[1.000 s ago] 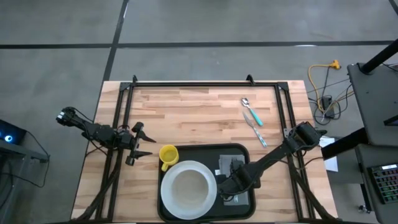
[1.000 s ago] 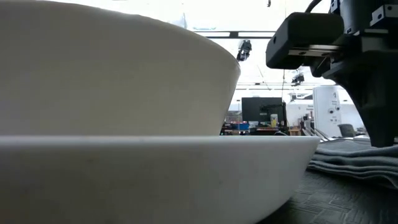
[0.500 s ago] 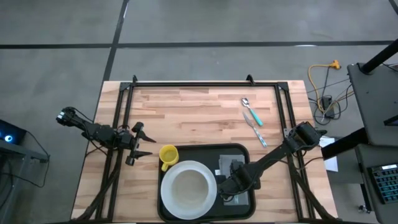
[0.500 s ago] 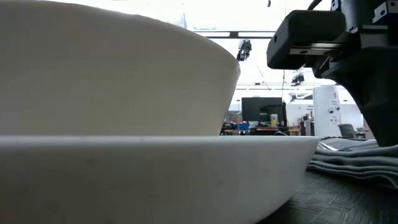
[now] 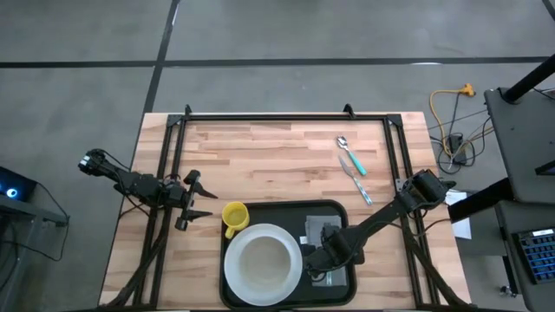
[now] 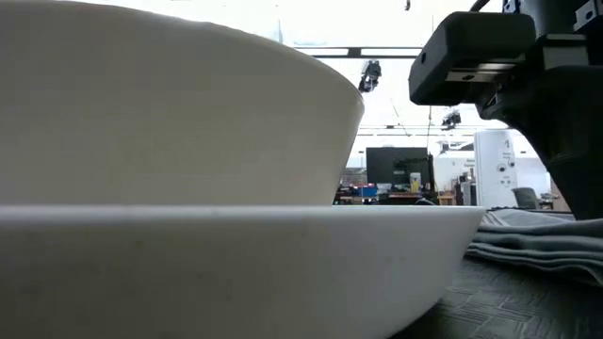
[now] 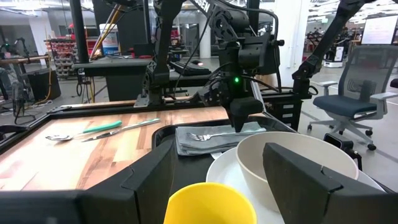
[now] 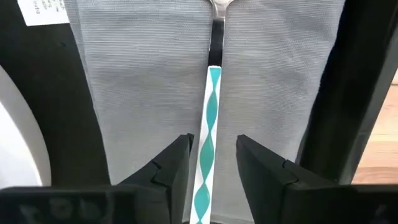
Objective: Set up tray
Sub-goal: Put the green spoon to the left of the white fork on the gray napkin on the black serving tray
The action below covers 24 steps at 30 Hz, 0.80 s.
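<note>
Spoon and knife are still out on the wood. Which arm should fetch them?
Right. The spoon and knife lie on the right half of the table, beside the right arm. The right gripper is open over the fork on the napkin. The left gripper waits beyond the yellow cup.

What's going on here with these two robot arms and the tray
A meal tray is being laid out. The right gripper hovers over the grey napkin on the black tray, fingers open on either side of a teal-handled fork lying on the napkin. A white bowl on a white plate sits on the tray, a yellow cup at its corner. A spoon and knife wait on the table. The left gripper idles, open, beside the cup.
</note>
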Each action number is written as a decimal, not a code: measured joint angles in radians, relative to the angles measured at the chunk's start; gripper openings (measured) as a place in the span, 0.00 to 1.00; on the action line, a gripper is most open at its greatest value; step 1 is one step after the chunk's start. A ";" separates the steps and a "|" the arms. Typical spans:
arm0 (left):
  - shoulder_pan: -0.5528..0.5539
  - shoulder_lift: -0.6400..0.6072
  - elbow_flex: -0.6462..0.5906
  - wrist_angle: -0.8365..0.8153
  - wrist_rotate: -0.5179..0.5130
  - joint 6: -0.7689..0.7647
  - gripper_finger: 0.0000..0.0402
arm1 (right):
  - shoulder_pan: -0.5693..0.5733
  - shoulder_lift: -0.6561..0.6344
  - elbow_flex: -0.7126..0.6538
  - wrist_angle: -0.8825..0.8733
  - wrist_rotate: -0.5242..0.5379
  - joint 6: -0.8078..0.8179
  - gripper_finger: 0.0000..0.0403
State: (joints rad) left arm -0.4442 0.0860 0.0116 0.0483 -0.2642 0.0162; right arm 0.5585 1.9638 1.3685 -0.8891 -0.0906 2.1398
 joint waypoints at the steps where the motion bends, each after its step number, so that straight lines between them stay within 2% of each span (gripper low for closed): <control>1: 0.000 0.000 0.000 0.000 0.000 0.000 0.56 | 0.000 -0.004 0.000 -0.001 0.000 -0.005 0.32; 13: 0.000 0.000 0.000 0.000 0.000 0.000 0.56 | -0.007 -0.075 0.000 0.014 -0.020 -0.261 0.34; 24: 0.000 0.000 0.000 0.000 0.000 0.000 0.56 | -0.009 -0.084 0.000 0.017 -0.023 -0.370 0.30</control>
State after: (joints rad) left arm -0.4442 0.0856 0.0116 0.0483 -0.2640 0.0162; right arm 0.5493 1.8793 1.3685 -0.8719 -0.1135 1.7701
